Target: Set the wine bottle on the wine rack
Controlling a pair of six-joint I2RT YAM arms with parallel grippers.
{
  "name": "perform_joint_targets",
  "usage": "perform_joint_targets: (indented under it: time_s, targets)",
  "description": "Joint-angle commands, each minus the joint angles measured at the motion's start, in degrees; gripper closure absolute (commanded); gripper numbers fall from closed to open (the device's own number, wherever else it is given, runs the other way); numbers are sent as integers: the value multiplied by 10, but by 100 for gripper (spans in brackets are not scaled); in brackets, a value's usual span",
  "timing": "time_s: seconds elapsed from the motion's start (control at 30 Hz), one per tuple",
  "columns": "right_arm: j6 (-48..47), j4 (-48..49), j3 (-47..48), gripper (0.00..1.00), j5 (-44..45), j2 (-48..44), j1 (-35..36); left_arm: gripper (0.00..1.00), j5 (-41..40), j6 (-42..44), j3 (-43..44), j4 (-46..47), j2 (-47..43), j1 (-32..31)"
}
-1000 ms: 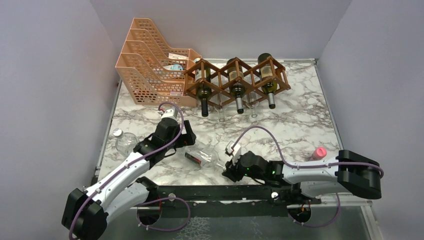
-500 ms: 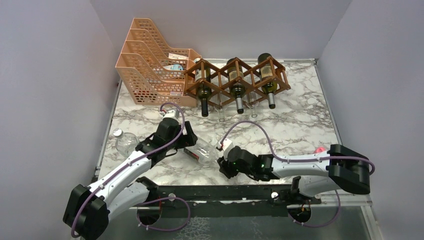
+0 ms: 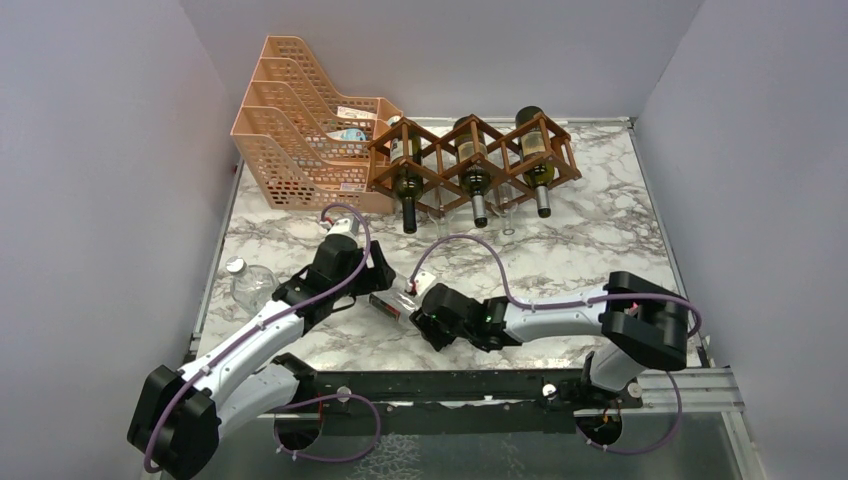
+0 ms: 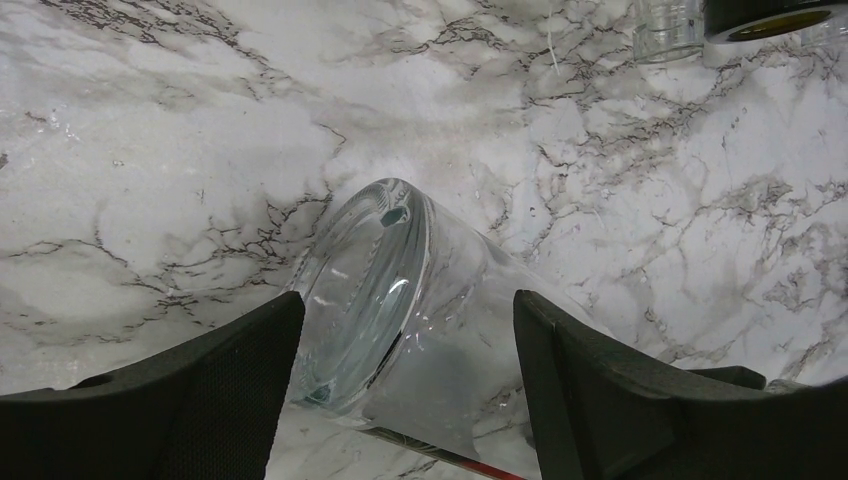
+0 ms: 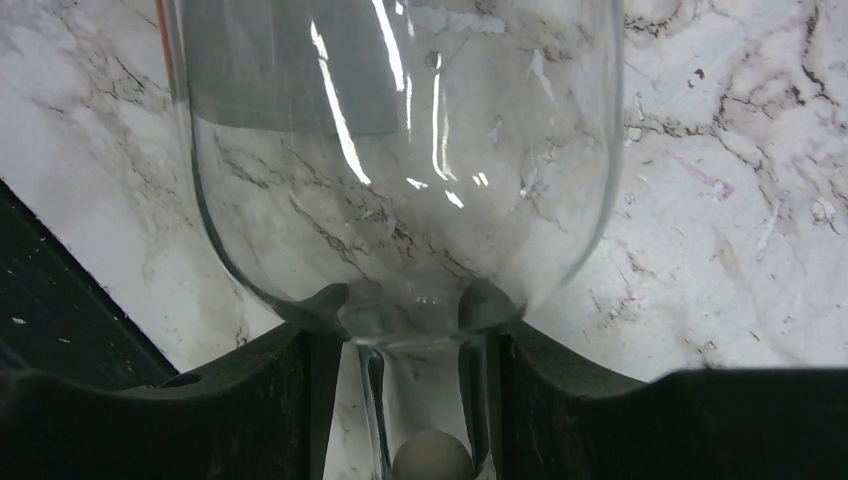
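Nearest the bases, low and left of centre in the overhead view, the wine bottle lies on its side on the marble tabletop, clear glass with a label, both arms meeting over it. The right tool straddles the thin neck. Its wrist camera shows a sliver of tabletop beside the neck on one side, so it looks loose around the glass, not clamped. The left tool brackets the wide base end while still mostly open. The pads sit right at the glass, but I cannot tell whether they are pressing on it. A second clear bottle lies near the left edge of the tabletop.

Far back at upper centre stands the wine rack, with three dark bottles resting in its upper diamond openings, necks pointing toward the arms. A peach file tray sits just to its left.

By my reading the task is at an early stage: the clear bottle is on the tabletop, well apart from the rack. Securing the grip, lifting, carrying to the back and sliding it into a free opening are all left.
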Motion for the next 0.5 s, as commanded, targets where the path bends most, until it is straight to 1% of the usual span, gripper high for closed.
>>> perform_joint_targets:
  time_s: [0.0, 0.17, 0.27, 0.37, 0.47]
  targets:
    - [-6, 13, 25, 48, -26, 31, -1, 21, 49, -10, -16, -13, 0, -2]
    - [-1, 25, 26, 51, -21, 55, -1, 24, 64, -9, -15, -11, -16, -2]
    - [2, 30, 21, 55, -15, 60, -1, 25, 64, -8, -19, -11, -21, -3]
    - [2, 32, 20, 68, -12, 60, -1, 27, 64, -10, -22, -11, -20, -2]
    - [1, 33, 19, 88, -11, 57, -2, 28, 64, -11, -21, -9, -20, -2]
